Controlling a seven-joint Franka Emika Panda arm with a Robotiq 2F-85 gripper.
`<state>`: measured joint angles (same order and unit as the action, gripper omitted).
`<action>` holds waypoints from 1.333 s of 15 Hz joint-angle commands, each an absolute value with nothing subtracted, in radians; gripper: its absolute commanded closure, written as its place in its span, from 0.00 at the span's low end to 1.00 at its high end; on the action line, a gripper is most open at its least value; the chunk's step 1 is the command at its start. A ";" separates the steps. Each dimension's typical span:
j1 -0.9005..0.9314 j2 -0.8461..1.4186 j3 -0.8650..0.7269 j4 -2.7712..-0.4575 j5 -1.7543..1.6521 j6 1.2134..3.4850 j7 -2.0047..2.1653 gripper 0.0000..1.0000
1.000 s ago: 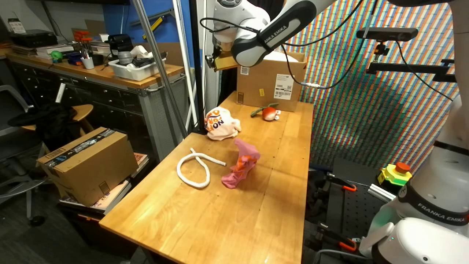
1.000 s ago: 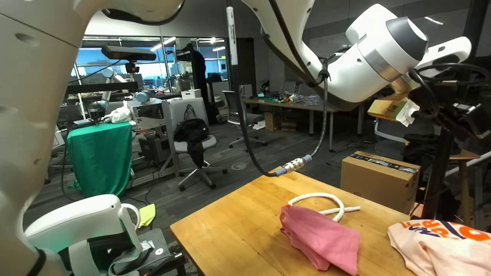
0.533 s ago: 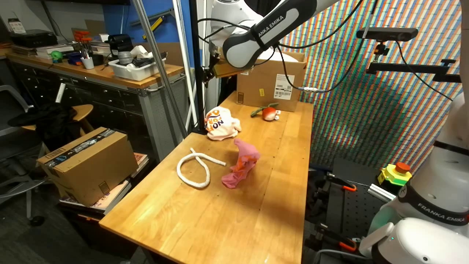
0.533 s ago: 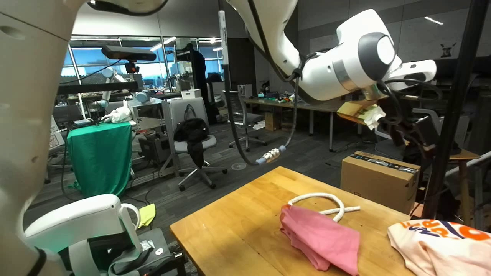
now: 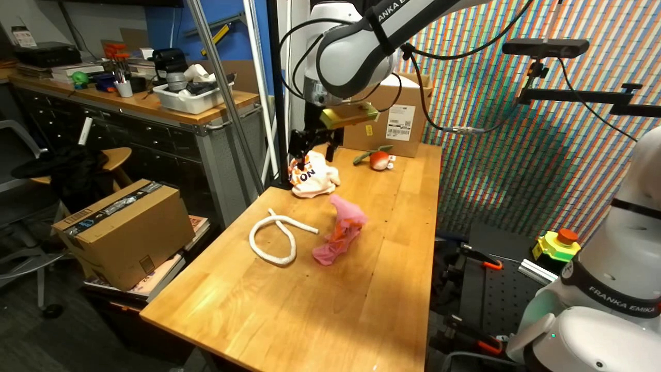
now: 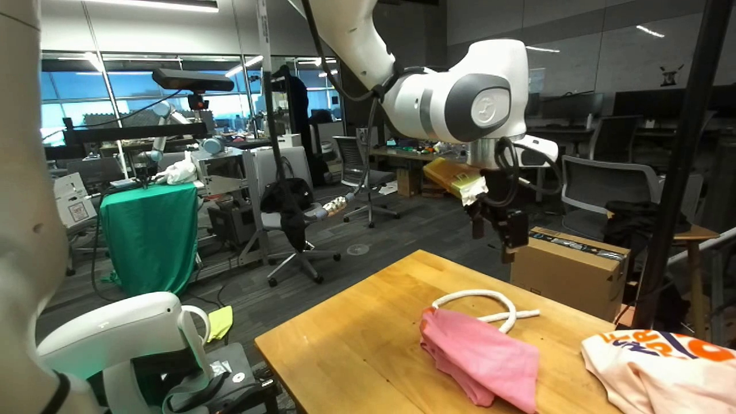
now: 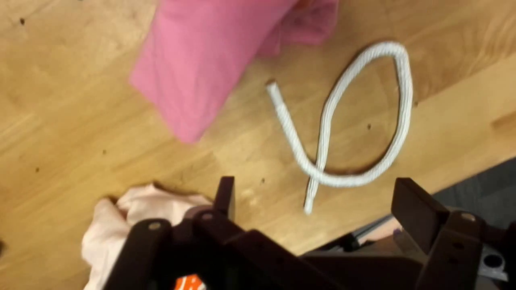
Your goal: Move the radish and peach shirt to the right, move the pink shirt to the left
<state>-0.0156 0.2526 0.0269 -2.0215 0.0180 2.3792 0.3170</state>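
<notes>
In an exterior view, the pink shirt [image 6: 480,356] lies lower right of centre, the claw [image 6: 493,247] hangs higher, spread wide and empty, and the peach shirt [image 6: 661,371] fills the lower right corner. Taking sides by that frame, I judge the peach shirt and probably the radish [image 5: 379,160] done; the pink shirt may need shifting further left. Which sides the task means is unsure.

In the wrist view, the fingers [image 7: 225,197] stand far apart, and the white rope [image 7: 346,181] seen between them lies well below. In an exterior view, the claw covers part of the peach shirt [image 5: 316,183], though elsewhere they stand apart; farther right, near centre, the radish sits near the cardboard box [image 5: 379,138], clear in no other view.
</notes>
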 commanded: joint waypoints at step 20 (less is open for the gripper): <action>0.033 0.321 0.065 -2.206 -0.173 2.427 -0.284 0.00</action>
